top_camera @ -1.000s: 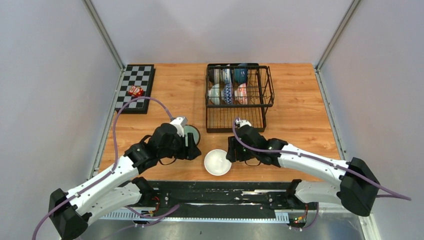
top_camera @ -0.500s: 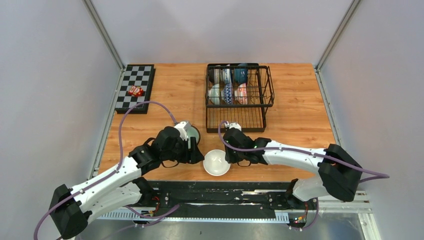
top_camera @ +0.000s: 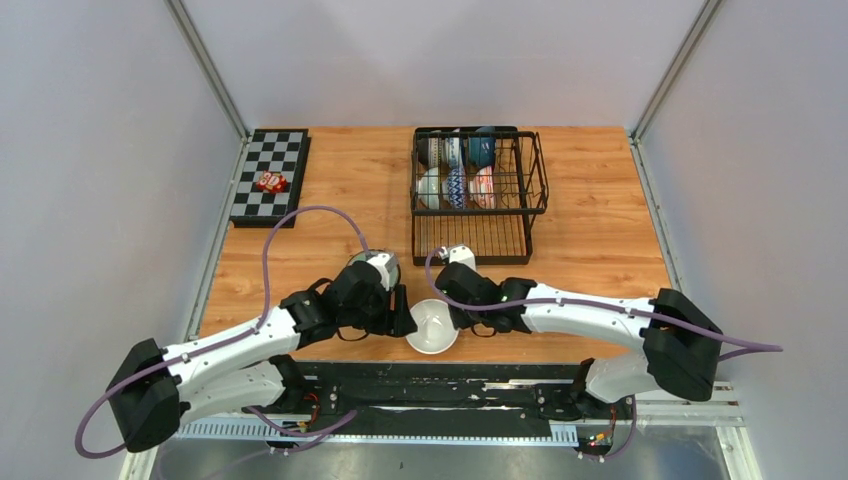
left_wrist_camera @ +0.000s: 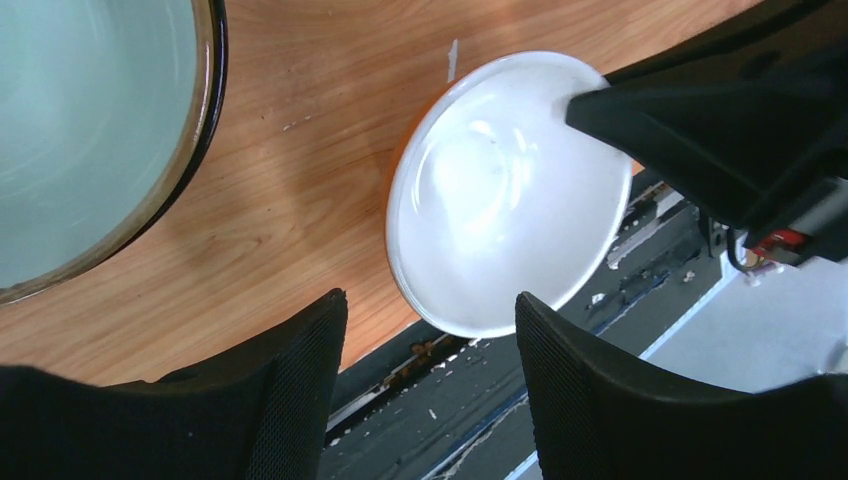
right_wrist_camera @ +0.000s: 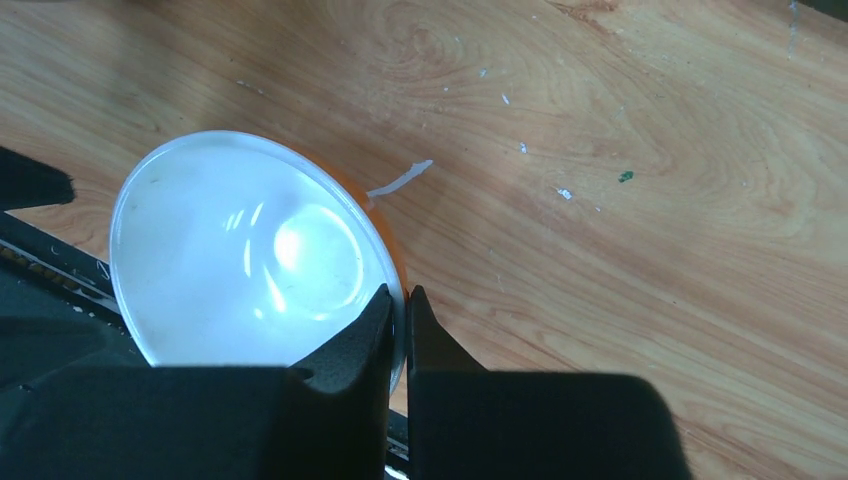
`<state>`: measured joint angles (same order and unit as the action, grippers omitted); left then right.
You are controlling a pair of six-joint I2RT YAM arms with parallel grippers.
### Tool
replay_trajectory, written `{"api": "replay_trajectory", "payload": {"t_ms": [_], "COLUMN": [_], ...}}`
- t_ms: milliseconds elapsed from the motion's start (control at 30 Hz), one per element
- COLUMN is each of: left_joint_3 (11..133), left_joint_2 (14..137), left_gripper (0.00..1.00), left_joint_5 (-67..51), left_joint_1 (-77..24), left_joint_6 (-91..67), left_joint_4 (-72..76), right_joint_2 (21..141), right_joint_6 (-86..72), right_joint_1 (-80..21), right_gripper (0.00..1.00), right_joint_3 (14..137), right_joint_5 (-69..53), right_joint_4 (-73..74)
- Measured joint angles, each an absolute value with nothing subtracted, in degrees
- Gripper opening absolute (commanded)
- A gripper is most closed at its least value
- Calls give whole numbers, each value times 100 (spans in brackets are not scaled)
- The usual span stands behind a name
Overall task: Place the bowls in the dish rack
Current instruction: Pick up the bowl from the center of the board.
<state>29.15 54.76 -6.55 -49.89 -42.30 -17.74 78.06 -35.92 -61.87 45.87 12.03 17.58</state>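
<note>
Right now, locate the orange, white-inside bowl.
Top view: the orange bowl is central at the near edge of the table, its rim pinched by the right end effector.

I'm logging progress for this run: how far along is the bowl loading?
Done: several patterned bowls stand in the dish rack. In hand: the right claw pinches the rim of the orange bowl near the front edge of the table, with the left claw open beside it. Left: that bowl and the pale green bowl, resting on the table, must go in.
</note>
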Motion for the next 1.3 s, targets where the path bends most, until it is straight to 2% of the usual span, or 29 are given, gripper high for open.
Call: {"api": "replay_trajectory", "payload": {"t_ms": [333,533,700,800,933,1033,1200,1300], "left_joint_3": [2912,2906,2867,2858,2836,2823,2644,2622], "left_joint_2": [5881,5953,5996,6018,6053,6049,5970,5913], "left_gripper": [54,38,16,0,0,0,0,0], "left_joint_5": [-220,-176,-235,-294,-233,-239,-311,-432], "left_joint_1": [-5253,-5273,-5304,-5336,-5336,-5339,-5339,-5341], "left_joint_6": [-4399,-4528,-4641,-4700,-4733,-4737,-4770,-4770], "left_joint_4": [-1544,-1310,-1087,-958,-910,-860,-648,-528], "right_joint_2": [7404,7214,7183,7183,7183,7183,7050,6674], "right_joint_6": [-3505,-3498,-3516,-3518,-3579,-3599,-3498,-3330], "right_joint_1": [-6632,-6792,-6910,-6958,-7052,-7074,-7091,-7089], "right_gripper": [3,3,3,3,4,14,40,47], "right_joint_3": [4899,5004,5043,5116,5286,5297,5297,5297], "right_joint_5": [1863,2117,2272,2375,2530,2578,2582,2626], "right_joint_4": [2272,2493,2582,2689,2781,2827,2827,2869]}}
